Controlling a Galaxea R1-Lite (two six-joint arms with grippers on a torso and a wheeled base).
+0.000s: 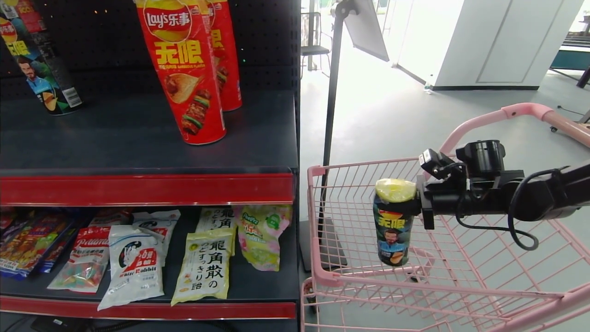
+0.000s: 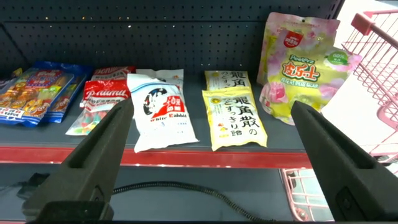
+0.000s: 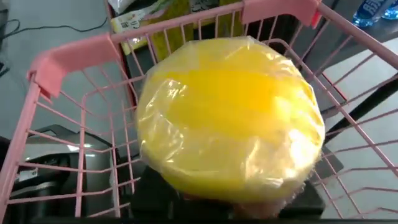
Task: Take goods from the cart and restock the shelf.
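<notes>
A dark chip can (image 1: 392, 223) with a yellow lid (image 3: 230, 118) is held upright inside the pink cart (image 1: 322, 276), close to the basket's nine o'clock wall. The right jaws are clenched on the chip can just under the lid, reaching in from three o'clock. At nine o'clock from the cart stands the shelf (image 1: 147, 189). Its upper board carries two tall red cans (image 1: 184, 69) at twelve o'clock and a second dark can (image 1: 41, 69) at ten o'clock. Its lower board holds flat candy bags (image 1: 203, 265). The left jaws face that lower board, released, with fingers (image 2: 93, 162) spread wide.
</notes>
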